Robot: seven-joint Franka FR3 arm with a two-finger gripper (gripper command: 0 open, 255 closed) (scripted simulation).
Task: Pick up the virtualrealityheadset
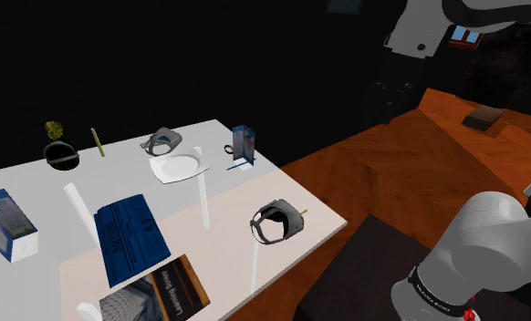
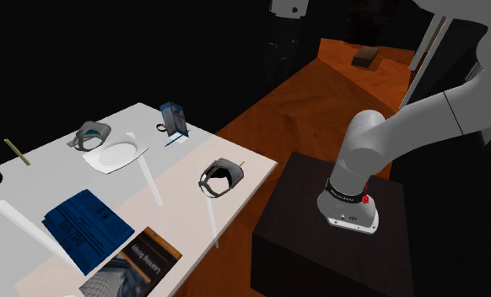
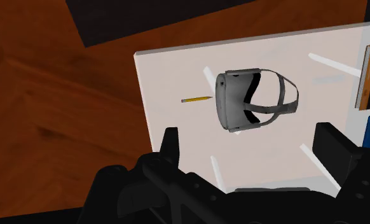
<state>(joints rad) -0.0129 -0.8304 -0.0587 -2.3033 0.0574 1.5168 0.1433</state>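
My pincer [image 3: 247, 137] hangs open, its two fingers apart and touching nothing, looking down on the white table [image 3: 177, 76]. The grey headset [image 3: 241, 102] lies near the table's corner by my dark stand [image 2: 311, 219], with a yellow pencil [image 3: 196, 99] just beside it toward the edge. Past that edge runs a reddish wooden floor [image 3: 44, 95]. Beyond the table's far side is a black area [image 1: 163, 55].

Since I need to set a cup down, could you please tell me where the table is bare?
Bare table lies between the white plate, the blue box and the VR headset. It is crowded around the blue folder and the magazine.
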